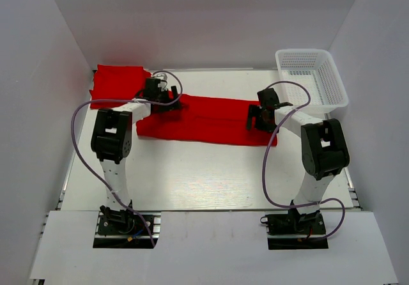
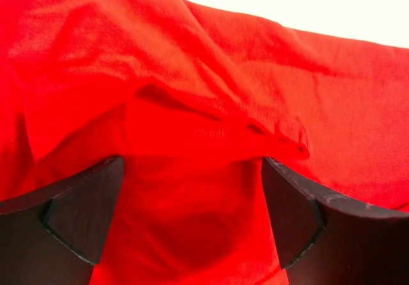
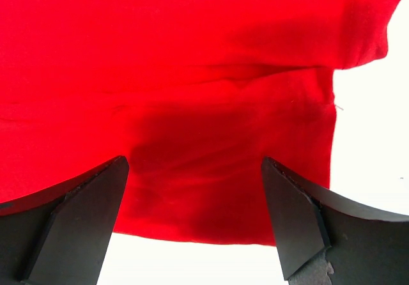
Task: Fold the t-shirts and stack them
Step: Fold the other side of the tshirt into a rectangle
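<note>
Table (image 1: pixel 204 176) is plain white, boxed in by pale walls (image 1: pixel 192 16) on left, right & far sides; my two bases sit at the near edge. From above: a white mesh basket (image 1: pixel 304 51) stands at the far right corner. One t-shirt (image 1: pixel 208 120) lies as a long red strip across the table's middle. A 2nd t-shirt (image 1: pixel 118 84) lies as a flatter block at far left, its near right corner just beside the strip. Purple cables (image 1: pixel 265 170) loop off both arms. My left gripper (image 1: pixel 167 97) is over the strip's left end and my right gripper (image 1: pixel 257 117) is over its right end. Both jaws stand wide apart w/ nothing held. The wrist cams add what the top cam can't. In the left wrist view my left gripper (image 2: pixel 192 215) straddles a rumpled ridge & hem fold in the cloth (image 2: pixel 211 74). In the right wrist view my right gripper (image 3: pixel 192 224) spans smooth cloth (image 3: pixel 192 74), w/ its side and bottom edges & bare table past them. Can't tell if the fingertips (image 3: pixel 83 234) touch the fabric.
</note>
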